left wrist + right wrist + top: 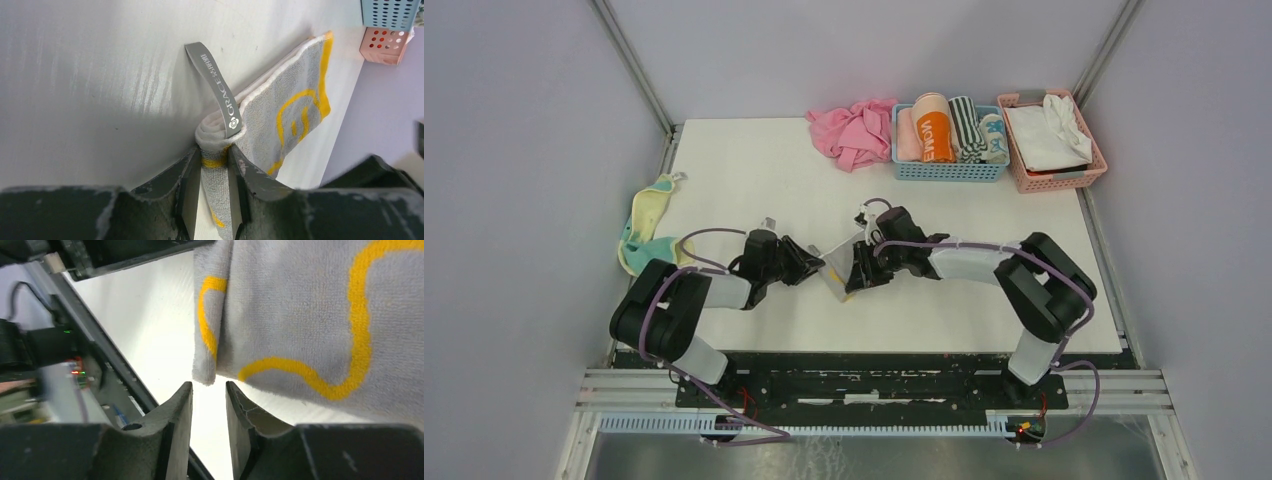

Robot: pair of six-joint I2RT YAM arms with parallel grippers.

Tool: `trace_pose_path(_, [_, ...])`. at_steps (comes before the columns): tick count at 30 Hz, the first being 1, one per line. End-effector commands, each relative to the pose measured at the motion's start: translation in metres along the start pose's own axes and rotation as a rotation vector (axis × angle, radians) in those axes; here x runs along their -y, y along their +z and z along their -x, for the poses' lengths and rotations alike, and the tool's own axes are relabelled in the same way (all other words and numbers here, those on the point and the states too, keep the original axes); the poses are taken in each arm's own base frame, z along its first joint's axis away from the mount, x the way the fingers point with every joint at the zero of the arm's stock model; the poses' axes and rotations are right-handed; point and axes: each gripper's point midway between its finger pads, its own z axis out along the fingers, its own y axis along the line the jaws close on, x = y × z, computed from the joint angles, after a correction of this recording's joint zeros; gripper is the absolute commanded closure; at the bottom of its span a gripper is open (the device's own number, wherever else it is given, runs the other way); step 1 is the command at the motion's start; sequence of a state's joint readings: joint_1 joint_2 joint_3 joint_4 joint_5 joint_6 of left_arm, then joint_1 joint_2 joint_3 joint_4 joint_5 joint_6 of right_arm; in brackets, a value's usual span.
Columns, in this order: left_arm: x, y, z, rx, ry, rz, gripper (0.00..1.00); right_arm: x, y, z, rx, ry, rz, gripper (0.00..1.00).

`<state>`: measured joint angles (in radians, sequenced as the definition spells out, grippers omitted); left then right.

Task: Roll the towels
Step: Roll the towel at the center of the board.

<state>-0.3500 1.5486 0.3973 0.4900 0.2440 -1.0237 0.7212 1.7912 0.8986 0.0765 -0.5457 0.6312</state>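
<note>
left fingers (pixel 187 192) are clamping the grey towel (pixel 292 107) by its folded edge | right fingers (pixel 175 425) are standing parted, released, towel corner just beyond their tips | towel is sitting between both arms over the worktop (pixel 754 170)

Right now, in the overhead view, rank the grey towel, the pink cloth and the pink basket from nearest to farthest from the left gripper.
1. Grey towel, pinched in the left gripper, centre.
2. Pink cloth, crumpled at the back, middle.
3. Pink basket, back right corner.
</note>
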Motion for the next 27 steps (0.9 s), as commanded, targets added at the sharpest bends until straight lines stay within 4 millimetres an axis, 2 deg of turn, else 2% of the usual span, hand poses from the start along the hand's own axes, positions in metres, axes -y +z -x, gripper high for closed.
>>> trace_pose_path(1, [-0.069, -0.006, -0.029, -0.057, 0.0, 0.266, 0.65, -0.006, -0.035, 0.014, 0.041, -0.307, -0.279, 0.61])
trace_pose_path(6, [-0.066, -0.004, -0.031, -0.059, 0.013, 0.272, 0.65, -0.032, -0.039, 0.027, 0.117, -0.563, -0.451, 0.59])
trace_pose_path(9, [-0.066, -0.005, -0.031, -0.058, 0.012, 0.273, 0.65, -0.044, -0.026, 0.028, 0.119, -0.66, -0.484, 0.59])
trace_pose_path(14, [-0.064, -0.007, -0.031, -0.054, 0.017, 0.274, 0.65, -0.047, -0.002, 0.027, 0.094, -0.745, -0.536, 0.6])
trace_pose_path(19, [-0.062, -0.007, -0.031, -0.055, 0.019, 0.271, 0.65, -0.028, 0.013, 0.021, 0.052, -0.77, -0.612, 0.6])
trace_pose_path(24, [-0.062, -0.008, -0.031, -0.056, 0.02, 0.272, 0.65, -0.008, 0.01, 0.017, 0.037, -0.771, -0.698, 0.57])
trace_pose_path(27, [-0.062, -0.007, -0.032, -0.06, 0.02, 0.27, 0.65, 0.001, 0.013, 0.008, 0.001, -0.769, -0.704, 0.55])
